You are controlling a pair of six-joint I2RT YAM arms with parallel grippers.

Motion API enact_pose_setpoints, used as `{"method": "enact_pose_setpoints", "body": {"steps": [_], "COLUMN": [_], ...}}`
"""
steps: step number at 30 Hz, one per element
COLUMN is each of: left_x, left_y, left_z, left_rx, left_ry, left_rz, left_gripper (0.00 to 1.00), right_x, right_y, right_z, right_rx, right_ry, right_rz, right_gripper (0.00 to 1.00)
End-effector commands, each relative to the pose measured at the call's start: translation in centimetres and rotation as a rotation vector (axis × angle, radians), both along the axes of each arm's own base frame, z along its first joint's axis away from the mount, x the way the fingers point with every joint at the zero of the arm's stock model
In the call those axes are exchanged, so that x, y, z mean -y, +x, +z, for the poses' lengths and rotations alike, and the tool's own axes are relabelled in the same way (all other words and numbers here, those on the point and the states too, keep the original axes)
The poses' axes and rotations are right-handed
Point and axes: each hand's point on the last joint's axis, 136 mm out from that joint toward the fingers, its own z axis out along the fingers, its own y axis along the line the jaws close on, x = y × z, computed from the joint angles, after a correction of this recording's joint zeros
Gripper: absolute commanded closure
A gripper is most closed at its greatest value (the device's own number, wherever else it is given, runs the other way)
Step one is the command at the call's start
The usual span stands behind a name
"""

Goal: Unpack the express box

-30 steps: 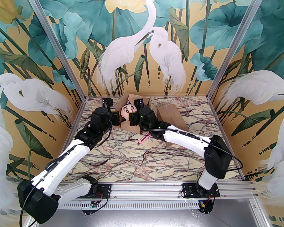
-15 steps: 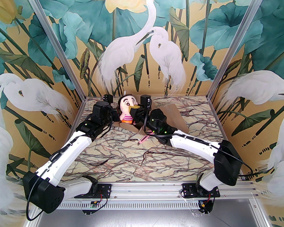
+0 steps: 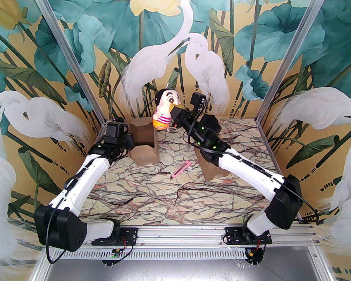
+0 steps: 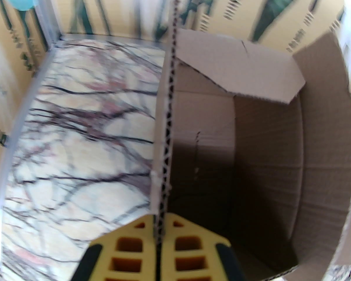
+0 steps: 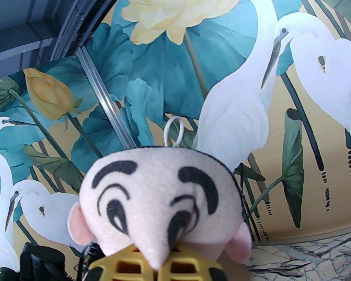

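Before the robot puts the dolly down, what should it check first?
1. Grip on the plush doll: right jaws are shut on its face. Ok.
2. Doll clear of the box: it is held up in the air, outside the box. Ok.
3. Box steadied: left jaws pinch its wall. Ok.
4. Nothing left inside the box: the bottom is in shadow. Cannot tell.
5. Landing spot: the table has bare room, but the pink cutter lies on it, so steer away. Ok.

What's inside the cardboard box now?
Only bare cardboard walls and a dark floor show inside the box; its near corner is hidden behind the left gripper. The plush doll is outside.
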Motion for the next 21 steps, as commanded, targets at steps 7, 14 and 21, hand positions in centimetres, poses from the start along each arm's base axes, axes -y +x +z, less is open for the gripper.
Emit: {"method": "enact_pose_setpoints", "body": {"steps": [7, 14, 21], "left_x": [-2.7, -3.6, -3.9], "left_y": [1.4, 2.3, 3.0], "left_z": [-1.3, -1.3, -2.4], "left_rx": [-0.088, -0.126, -0.165], "left_ry": [-0.056, -0.036, -0.055], "left_rz": [-0.078, -0.154, -0.178], "left_gripper": [1.00, 1.00, 0.95], "right_x": [-3.7, -7.5, -9.5], "right_y": [5.0, 7.4, 8.8], "right_z": [-17.1, -26.2, -31.9], "right_rx": [-0.448, -0.629, -0.731], "right_ry": [-0.277, -0.382, -0.467], "right_rz": [0.008, 0.062, 0.074], "right_gripper": [1.00, 1.00, 0.98]}}
